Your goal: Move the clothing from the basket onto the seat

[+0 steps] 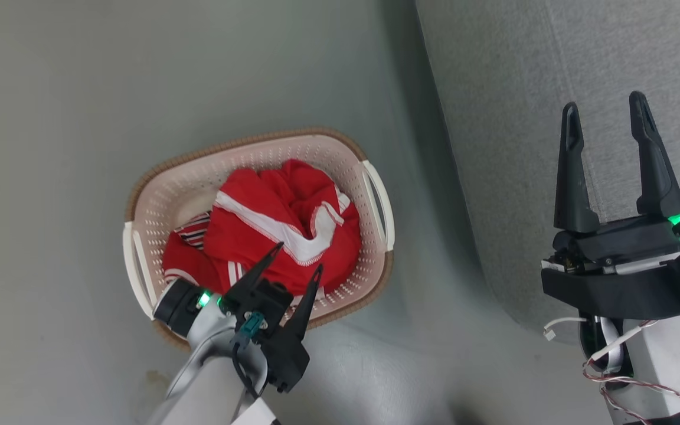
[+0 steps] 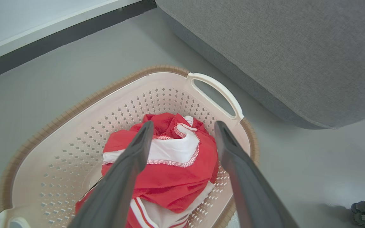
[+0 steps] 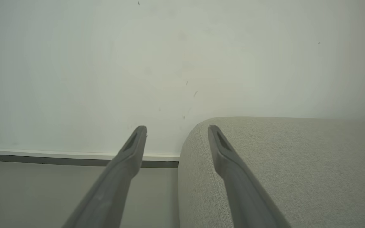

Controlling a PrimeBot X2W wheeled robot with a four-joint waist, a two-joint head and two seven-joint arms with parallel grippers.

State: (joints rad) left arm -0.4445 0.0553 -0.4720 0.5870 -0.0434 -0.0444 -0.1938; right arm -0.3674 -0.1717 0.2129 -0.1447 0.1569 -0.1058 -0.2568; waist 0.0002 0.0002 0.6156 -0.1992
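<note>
1. The basket [image 1: 175, 195] is on the floor [image 1: 51, 118] just beside the seat [image 1: 523, 118], with a small gap between them.
2. All the clothing [image 1: 281, 230] is in the basket in a crumpled heap. It's red with white trim, and a striped bit pokes out underneath.
3. The left jaws are spread wide and hold nothing, tips right over the heap.
4. The right jaws are also wide open and empty, up over the seat and well apart from the basket.

Head and left-wrist views above basket [image 1: 198, 177]
</note>
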